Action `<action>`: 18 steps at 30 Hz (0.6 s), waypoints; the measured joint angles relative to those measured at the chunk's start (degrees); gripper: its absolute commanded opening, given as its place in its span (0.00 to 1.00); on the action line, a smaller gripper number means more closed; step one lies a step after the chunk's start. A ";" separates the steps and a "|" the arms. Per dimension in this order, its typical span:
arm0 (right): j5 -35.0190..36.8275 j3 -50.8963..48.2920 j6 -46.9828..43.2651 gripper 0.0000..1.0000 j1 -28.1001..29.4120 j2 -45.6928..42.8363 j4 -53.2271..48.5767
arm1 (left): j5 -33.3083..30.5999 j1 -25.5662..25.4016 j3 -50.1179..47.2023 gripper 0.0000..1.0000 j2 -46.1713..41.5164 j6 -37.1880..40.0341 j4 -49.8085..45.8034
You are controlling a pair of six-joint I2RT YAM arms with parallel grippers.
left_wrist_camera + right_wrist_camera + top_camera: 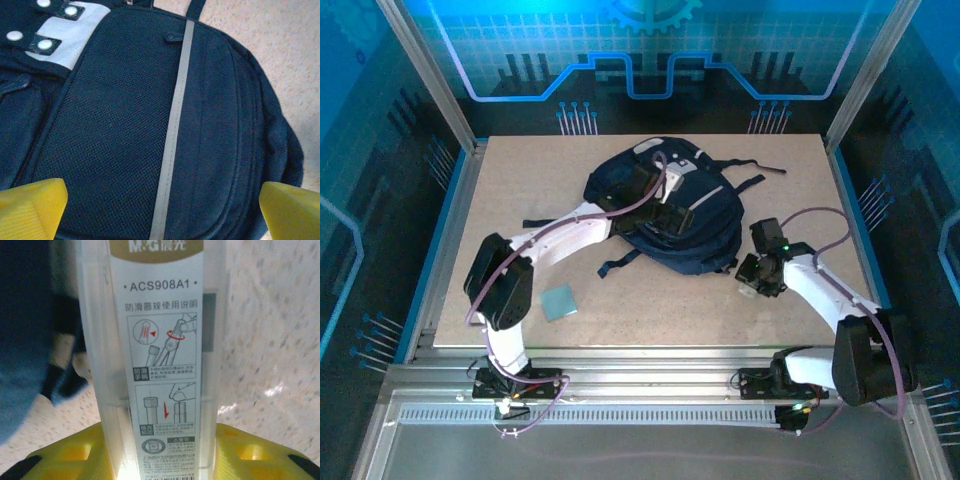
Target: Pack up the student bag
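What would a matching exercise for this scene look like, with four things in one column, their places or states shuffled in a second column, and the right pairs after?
Things:
1. student bag
2. left gripper
3. right gripper
4. teal square

Places or states:
A. closed on a clear plastic case
B. dark navy, lying mid-table
C. wide open above the bag's mesh panel
D. flat on the table, near-left of the bag

Pairs: 1-B, 2-C, 3-A, 4-D

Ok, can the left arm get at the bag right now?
Probably yes. The left gripper hangs open right above the bag, nothing between them, and the right gripper with its case is off to the side.
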 measured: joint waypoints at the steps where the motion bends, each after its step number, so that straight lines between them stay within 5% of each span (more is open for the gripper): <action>1: -0.90 1.03 -1.42 0.43 -1.73 0.00 0.13 | 0.00 -0.04 1.51 0.99 1.25 1.09 -0.92; 15: -12.94 10.14 -10.73 0.40 -13.73 4.79 3.93 | -2.78 -4.66 14.05 0.96 14.60 9.49 -12.28; 18: -14.67 10.14 -11.41 0.40 -14.36 4.79 4.02 | -4.39 -5.11 16.13 0.85 16.76 10.32 -13.46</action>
